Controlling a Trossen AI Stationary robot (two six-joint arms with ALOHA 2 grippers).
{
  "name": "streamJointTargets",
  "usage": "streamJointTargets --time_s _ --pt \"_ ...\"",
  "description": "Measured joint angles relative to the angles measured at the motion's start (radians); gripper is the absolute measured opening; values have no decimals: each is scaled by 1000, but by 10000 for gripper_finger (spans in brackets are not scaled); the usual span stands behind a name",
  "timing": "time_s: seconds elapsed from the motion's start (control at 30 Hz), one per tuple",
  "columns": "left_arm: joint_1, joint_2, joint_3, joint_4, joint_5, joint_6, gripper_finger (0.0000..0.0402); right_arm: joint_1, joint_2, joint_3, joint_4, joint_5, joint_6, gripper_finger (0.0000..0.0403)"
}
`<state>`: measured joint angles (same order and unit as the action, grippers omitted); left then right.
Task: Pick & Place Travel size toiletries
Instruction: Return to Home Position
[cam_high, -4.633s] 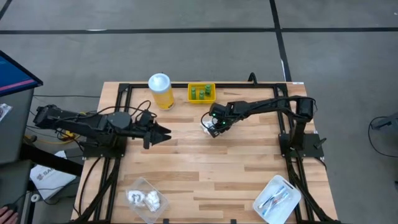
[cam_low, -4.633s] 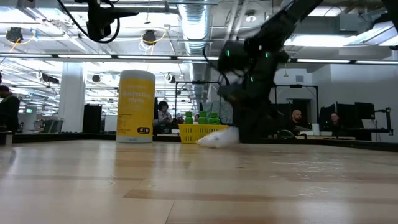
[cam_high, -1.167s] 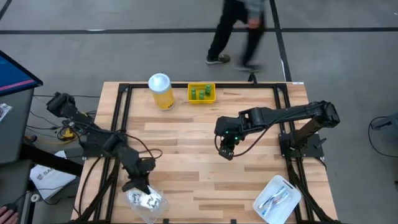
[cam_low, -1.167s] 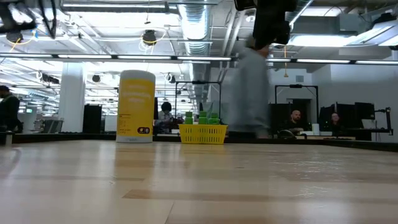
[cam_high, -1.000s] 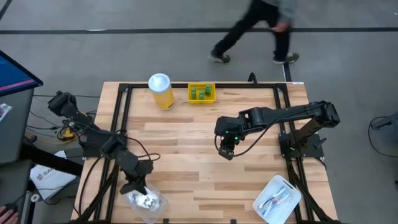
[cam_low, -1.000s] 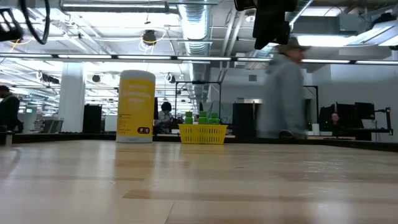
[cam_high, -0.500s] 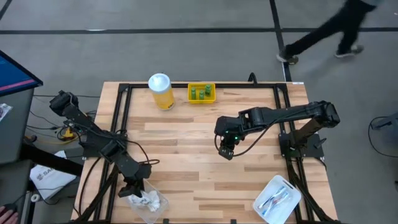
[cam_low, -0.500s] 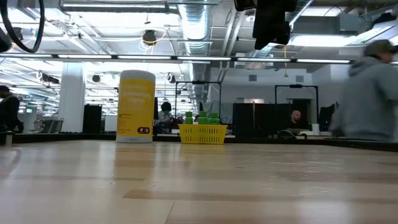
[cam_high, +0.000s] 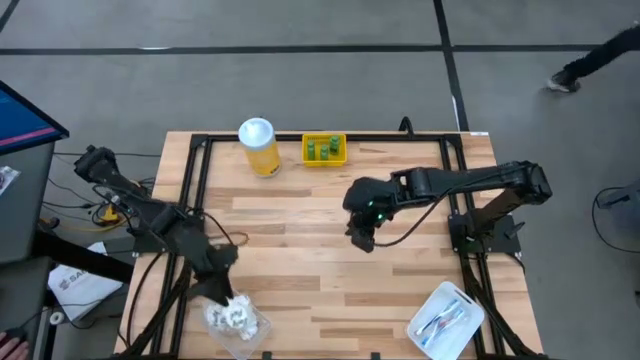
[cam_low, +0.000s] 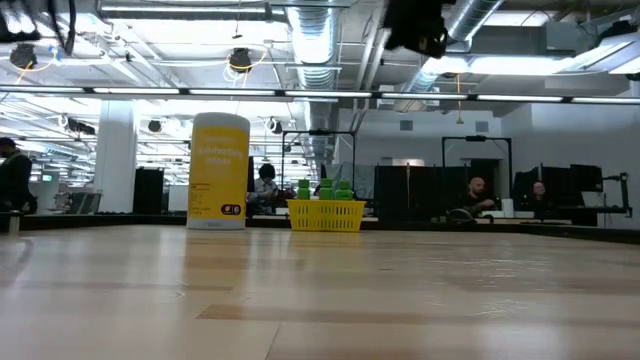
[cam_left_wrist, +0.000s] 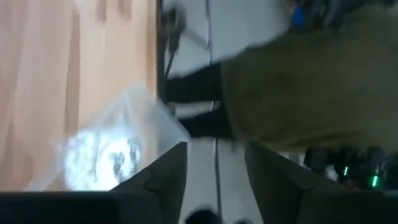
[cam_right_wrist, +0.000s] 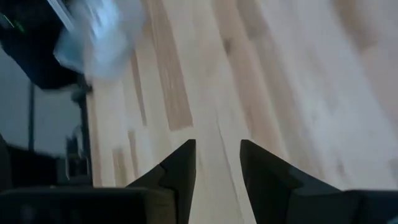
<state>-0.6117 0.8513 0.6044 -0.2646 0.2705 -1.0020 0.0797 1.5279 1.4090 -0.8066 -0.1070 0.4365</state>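
Observation:
Three tiny green pieces sit in the small yellow tray at the table's far edge; in the low view the green pieces stand above that tray's rim. Crinkled white packets lie in a clear tray at the near left corner, and the packets also show in the left wrist view. Thin brush-like sticks lie in a clear tray at the near right. My left gripper hovers open just beyond the packets. My right gripper hangs open over bare wood at mid-table.
A tall yellow jar with a white lid stands at the far edge beside the yellow tray. Black frame rails run along the table's left, far and right sides. A person's leg shows on the floor beyond the far right corner.
My left gripper dipped toward the packet tray at the near edge, then drew back a little toward the far edge. My right gripper shifted slightly toward the near edge. A person walked past behind the table toward the right.

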Motion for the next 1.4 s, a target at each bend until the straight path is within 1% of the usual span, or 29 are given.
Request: streamJointTargets --time_s 0.1,0.17,0.3,0.37,0.43,0.5,0.63,0.67,0.7,0.77,0.87,1.0,1.1,1.3,1.4 --pt "29 -103 0 -1 -75 12 129 -33 -55 0 73 0 -25 118" --pt "50 -170 0 1 -124 38 99 -56 -103 0 118 1 -46 118" --pt "90 -293 0 2 -213 139 29 -113 -205 0 220 1 -92 118" --pt "103 -350 0 4 -248 200 9 -139 -257 0 268 1 -134 114" --pt "111 -408 0 4 -291 261 6 -165 -312 0 304 3 -187 103" --pt "113 -467 0 3 -321 329 3 -188 -367 1 327 3 -252 84" --pt "114 -574 0 2 -406 439 1 -243 -468 2 310 3 -374 22" --pt "114 -595 0 -2 -424 464 1 -257 -491 2 296 3 -397 12" --pt "114 -616 0 -9 -443 487 1 -274 -510 2 282 3 -416 8" --pt "114 -655 0 -21 -471 509 1 -312 -543 1 251 4 -439 12" --pt "114 -703 0 -76 -503 520 1 -372 -586 -35 228 3 -466 6" --pt "114 -757 0 -143 -544 526 1 -441 -630 -126 246 0 -472 5" --pt "114 -791 0 -181 -594 562 1 -478 -661 -220 307 -56 -445 1" --pt "114 -843 0 -189 -668 671 1 -549 -722 -466 563 -220 -373 1" --pt "114 -850 0 -190 -690 702 1 -581 -754 -582 708 -256 -279 1"
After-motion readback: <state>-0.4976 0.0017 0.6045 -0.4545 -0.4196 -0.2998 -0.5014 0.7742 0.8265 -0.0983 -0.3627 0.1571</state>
